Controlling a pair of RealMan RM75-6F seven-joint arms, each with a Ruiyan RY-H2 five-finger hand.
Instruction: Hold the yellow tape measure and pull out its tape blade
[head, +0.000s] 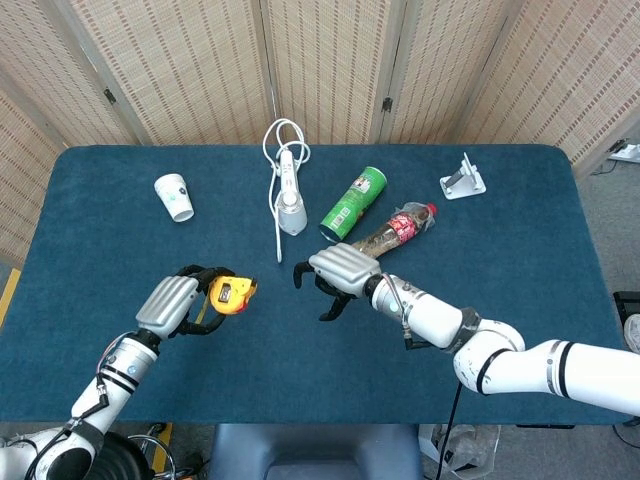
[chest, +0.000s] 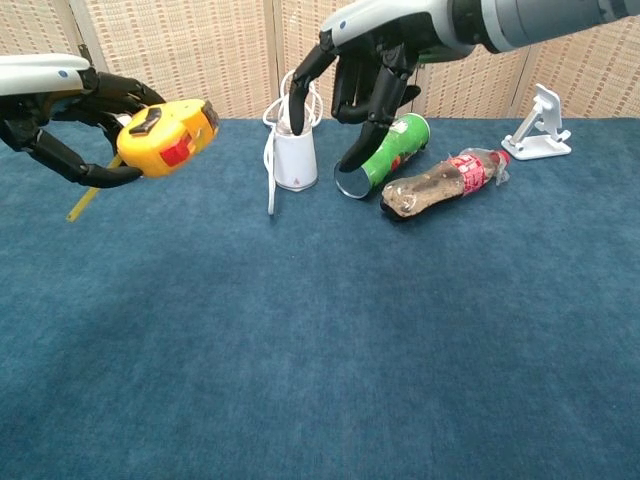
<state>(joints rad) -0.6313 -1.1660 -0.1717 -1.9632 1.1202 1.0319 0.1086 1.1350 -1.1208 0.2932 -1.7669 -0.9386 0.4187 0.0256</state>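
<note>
The left hand (head: 178, 303) grips the yellow tape measure (chest: 165, 137) above the near left part of the blue tabletop (head: 520, 250), its dark fingers (chest: 58, 152) wrapped around the back of the case. The case has a red patch on its side and a black piece on top. A short length of yellow tape blade (chest: 83, 201) slants down and away from under the hand in the chest view.

The right hand (head: 335, 277) hangs over the middle of the tabletop with its fingers (chest: 355, 150) spread and curved downward, holding nothing and well apart from the tape measure. In the chest view it shows in front of the green can (head: 353, 203).

The can lies on its side with its metal end toward the robot; its label carries white lettering too small to read. Just beside it lies a plastic bottle (head: 388, 234) with a red label, also unreadable. To their left stands a white device with a looped cord (head: 288, 183), further left a paper cup (head: 175, 196), and at the far right a white stand (head: 462, 178).
</note>
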